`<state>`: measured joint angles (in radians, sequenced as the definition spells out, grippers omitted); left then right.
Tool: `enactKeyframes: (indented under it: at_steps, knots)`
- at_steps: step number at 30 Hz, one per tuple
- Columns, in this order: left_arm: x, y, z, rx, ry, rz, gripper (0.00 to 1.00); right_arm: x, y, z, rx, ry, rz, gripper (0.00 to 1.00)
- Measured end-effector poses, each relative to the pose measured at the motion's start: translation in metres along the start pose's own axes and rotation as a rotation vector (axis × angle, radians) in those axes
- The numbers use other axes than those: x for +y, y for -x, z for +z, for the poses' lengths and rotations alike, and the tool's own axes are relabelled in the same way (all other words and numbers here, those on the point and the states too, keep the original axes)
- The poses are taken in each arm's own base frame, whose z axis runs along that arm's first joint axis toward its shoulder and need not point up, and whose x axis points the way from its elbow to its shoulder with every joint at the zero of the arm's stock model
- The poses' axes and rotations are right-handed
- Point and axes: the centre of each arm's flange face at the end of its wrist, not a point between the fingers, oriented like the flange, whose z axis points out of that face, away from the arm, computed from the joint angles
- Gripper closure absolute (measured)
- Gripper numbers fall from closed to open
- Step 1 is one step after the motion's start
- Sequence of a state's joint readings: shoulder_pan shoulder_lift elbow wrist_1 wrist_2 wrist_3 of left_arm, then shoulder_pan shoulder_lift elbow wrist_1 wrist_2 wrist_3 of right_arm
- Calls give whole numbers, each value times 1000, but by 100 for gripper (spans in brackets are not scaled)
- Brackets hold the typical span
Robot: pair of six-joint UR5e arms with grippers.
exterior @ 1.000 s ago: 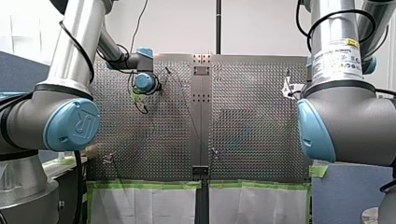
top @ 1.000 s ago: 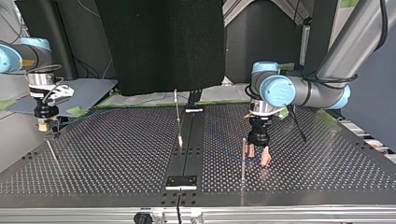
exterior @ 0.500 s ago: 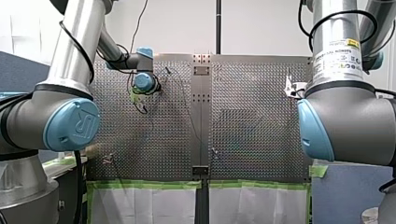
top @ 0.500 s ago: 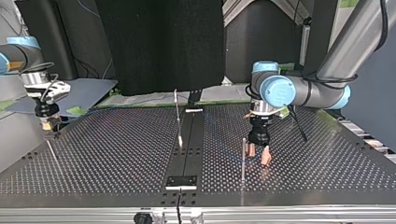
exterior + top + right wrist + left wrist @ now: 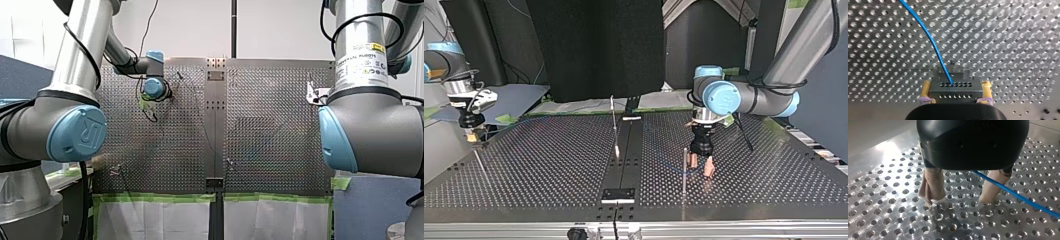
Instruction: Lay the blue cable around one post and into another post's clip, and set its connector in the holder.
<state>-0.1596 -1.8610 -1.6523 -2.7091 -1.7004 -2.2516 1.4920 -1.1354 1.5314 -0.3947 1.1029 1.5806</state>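
At the top view's 9 o'clock my right pincer [image 5: 956,91] clamps the rigid connector's [image 5: 955,86] sides, while the cable [image 5: 930,45], seemingly light and limp, runs past my released left pincer [image 5: 959,200] at 4 o'clock.

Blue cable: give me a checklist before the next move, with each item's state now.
1. Grip on the connector: ok, my right gripper has yellow pads on both its sides.
2. Run of the blue cable out of the connector: ok, a smooth curve over the table.
3. Opening of my left gripper: ok, fingers apart, tips near the table.
4. My left gripper's hold on the cable: not ok, it runs past one finger unpinched.
5. Cable around the post beside my left gripper: cannot tell.
6. Connector placed: not ok, my right gripper holds it.
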Motion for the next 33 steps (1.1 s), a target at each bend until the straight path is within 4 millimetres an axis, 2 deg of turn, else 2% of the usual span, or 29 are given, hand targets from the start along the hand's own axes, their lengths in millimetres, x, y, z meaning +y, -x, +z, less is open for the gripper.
enactKeyframes:
  at_steps: [3, 16, 33]
  knots:
    - [0, 0, 0, 0, 0, 0, 0, 2, -2, 3, 6, 1, -4, 100]
    - [0, 0, 0, 0, 0, 0, 0, 7, 22, 18, -18, -2, -7, 100]
    - [2, 1, 0, 1, 4, 2, 0, 9, 17, 23, 1, -4, -25, 100]
